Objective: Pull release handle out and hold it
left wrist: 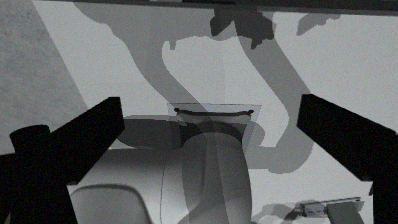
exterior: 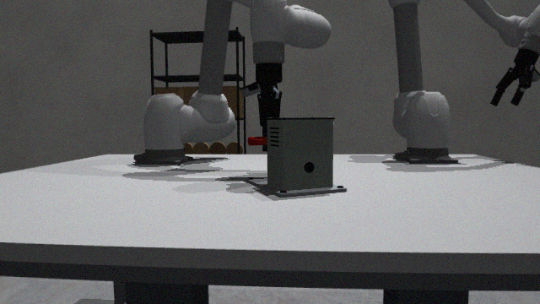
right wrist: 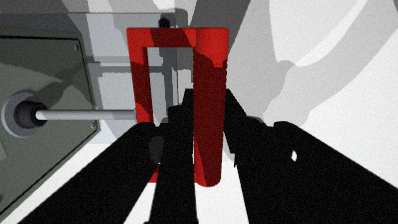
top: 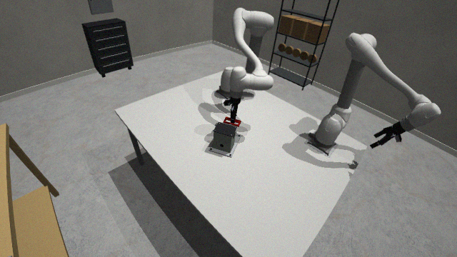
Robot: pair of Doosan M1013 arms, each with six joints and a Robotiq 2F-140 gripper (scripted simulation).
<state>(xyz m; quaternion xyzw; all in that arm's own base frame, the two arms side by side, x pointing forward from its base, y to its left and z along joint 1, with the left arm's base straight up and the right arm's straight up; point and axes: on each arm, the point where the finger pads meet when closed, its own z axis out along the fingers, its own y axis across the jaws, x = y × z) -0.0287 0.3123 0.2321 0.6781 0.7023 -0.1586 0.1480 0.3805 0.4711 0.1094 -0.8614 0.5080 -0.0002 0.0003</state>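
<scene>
A red rectangular handle (top: 238, 121) (exterior: 256, 141) (right wrist: 210, 112) stands out from the grey-green housing (top: 223, 139) (exterior: 299, 148) (right wrist: 30, 60). In the right wrist view a bare length of silver rod (right wrist: 90, 114) joins them, and the handle is clear of the housing. My right gripper (top: 233, 120) (right wrist: 206, 102) points down and is shut on the handle's outer bar, with one finger through its opening. In the exterior view the housing partly hides its fingertips. My left gripper (top: 374, 140) (exterior: 505, 103) (left wrist: 210, 111) is open and empty, raised far from the handle.
The housing sits on a bolted base plate on the white table (top: 200, 160) (exterior: 126, 215). The left arm's base (top: 326, 133) stands on the table well to one side of the housing. A shelf rack (top: 307, 18) and a dark drawer cabinet (top: 108, 44) stand beyond the table.
</scene>
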